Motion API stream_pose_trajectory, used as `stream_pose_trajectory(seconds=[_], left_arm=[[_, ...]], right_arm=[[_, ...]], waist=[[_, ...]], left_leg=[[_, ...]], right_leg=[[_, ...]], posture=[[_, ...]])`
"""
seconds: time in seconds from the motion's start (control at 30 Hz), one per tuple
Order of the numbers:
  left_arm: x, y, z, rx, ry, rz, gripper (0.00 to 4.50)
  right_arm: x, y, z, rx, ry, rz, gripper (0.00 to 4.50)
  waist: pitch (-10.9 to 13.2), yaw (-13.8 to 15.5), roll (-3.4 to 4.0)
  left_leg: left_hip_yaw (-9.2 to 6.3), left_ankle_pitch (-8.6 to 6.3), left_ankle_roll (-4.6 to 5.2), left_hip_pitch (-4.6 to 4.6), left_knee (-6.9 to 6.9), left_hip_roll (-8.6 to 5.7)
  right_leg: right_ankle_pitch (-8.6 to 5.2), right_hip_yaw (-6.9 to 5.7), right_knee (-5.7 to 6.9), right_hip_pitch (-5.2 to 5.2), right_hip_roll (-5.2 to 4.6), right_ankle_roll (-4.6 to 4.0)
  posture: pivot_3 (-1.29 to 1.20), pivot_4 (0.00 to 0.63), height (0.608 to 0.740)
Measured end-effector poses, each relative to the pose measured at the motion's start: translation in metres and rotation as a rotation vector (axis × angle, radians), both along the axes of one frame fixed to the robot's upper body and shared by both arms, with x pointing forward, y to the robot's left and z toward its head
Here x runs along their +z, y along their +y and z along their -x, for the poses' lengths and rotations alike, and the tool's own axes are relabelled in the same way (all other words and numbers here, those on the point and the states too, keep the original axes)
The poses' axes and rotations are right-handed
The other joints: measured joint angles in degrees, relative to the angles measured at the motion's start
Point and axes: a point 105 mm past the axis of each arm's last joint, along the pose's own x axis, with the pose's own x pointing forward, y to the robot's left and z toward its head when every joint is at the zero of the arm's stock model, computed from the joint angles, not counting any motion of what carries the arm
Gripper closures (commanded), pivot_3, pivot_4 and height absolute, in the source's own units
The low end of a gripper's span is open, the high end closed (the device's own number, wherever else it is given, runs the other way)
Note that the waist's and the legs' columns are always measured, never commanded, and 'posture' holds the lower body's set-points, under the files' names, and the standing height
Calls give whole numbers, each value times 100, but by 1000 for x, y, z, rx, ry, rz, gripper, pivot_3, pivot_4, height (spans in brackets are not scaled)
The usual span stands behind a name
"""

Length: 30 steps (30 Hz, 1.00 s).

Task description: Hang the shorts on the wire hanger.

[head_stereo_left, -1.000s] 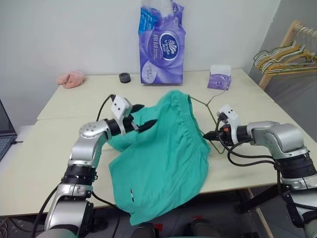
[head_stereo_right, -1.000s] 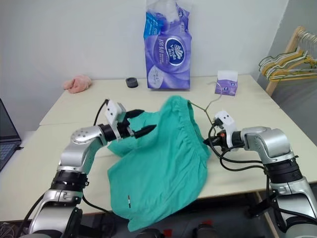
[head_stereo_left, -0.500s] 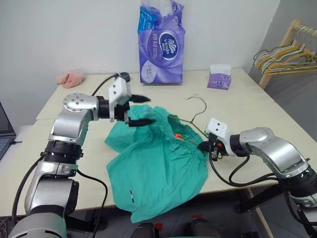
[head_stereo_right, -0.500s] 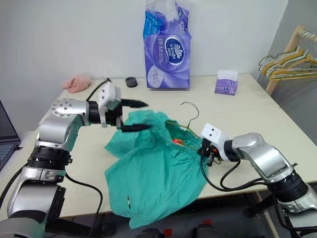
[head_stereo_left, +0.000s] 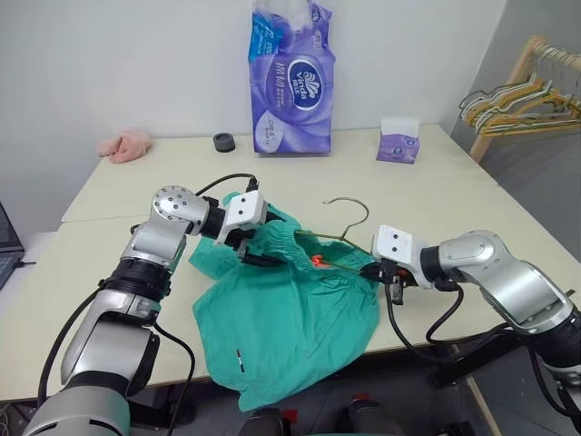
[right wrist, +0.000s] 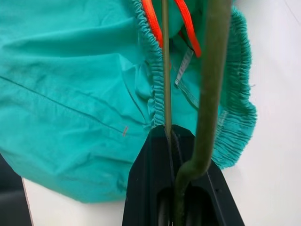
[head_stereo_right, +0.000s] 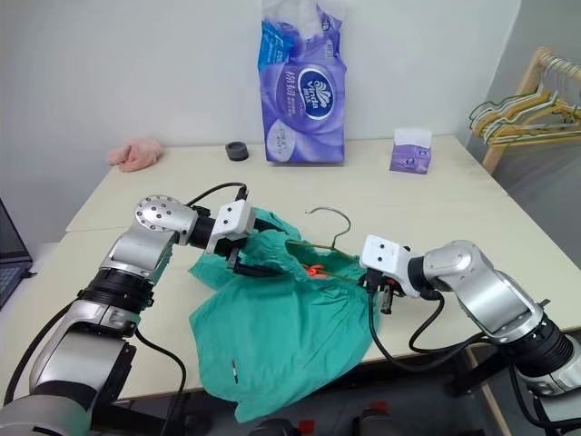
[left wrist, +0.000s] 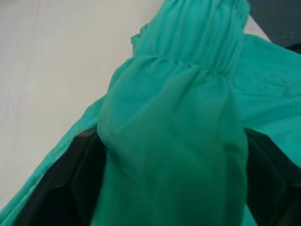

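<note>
So, right gripper [right wrist: 171,141] clamped tight on the wire hanger [head_stereo_left: 349,238], hook sticking up over the table [head_stereo_left: 454,195]. Left gripper [head_stereo_left: 261,250] closing on a fold of the shorts [head_stereo_left: 281,318], draped over the table's front edge.

I can't see most of the hanger [head_stereo_left: 345,221]; the shorts [head_stereo_left: 281,318] cover its lower wire.

The teal shorts [head_stereo_left: 286,313] spill over the table's [head_stereo_left: 91,272] front edge. The left gripper [head_stereo_left: 257,250] presses into their bunched waistband, while the right gripper [head_stereo_left: 374,270] pinches the wire hanger [head_stereo_left: 349,222], hook upward.
</note>
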Motion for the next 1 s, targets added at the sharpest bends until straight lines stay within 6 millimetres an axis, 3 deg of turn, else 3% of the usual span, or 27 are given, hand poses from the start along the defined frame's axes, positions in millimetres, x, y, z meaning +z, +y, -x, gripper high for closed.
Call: stream_pose_trajectory(seconds=[0.33,0.53,0.63,0.83,0.9,1.0], left_arm=[[-12,-4,8,-25,40,10,4280],[-12,-7,12,-60,47,4,4416],[-11,-7,13,-63,50,3,4440],[-15,-18,16,-84,67,32,4473],[-15,-17,15,-70,66,34,4481],[-17,-15,13,-43,69,39,4483]], right_arm=[[-1,-5,-1,19,-51,49,4500],[0,-4,0,49,-60,59,4500],[2,-5,0,78,-98,80,3776],[11,-20,2,212,-206,189,1756],[13,-39,-2,175,-217,236,1136],[16,-87,-18,5,-258,309,75]], waist=[[1,-9,1],[1,-13,1],[1,-13,1],[3,-12,3],[3,-7,4],[2,5,2]], left_leg=[[0,-1,2,-2,14,1],[0,-3,4,-2,15,1],[0,-3,5,-2,15,1],[4,-6,10,-2,21,-1],[5,-6,11,-2,21,-2],[9,-7,11,-1,21,-1]], right_leg=[[0,1,3,2,1,2],[1,0,3,3,1,2],[1,1,3,3,1,2],[3,3,0,8,1,8],[3,4,0,8,1,8],[4,6,0,9,-1,7]], posture=[[-94,24,740],[-103,19,740],[-105,16,740],[-107,12,740],[-107,12,740],[-108,14,740]])
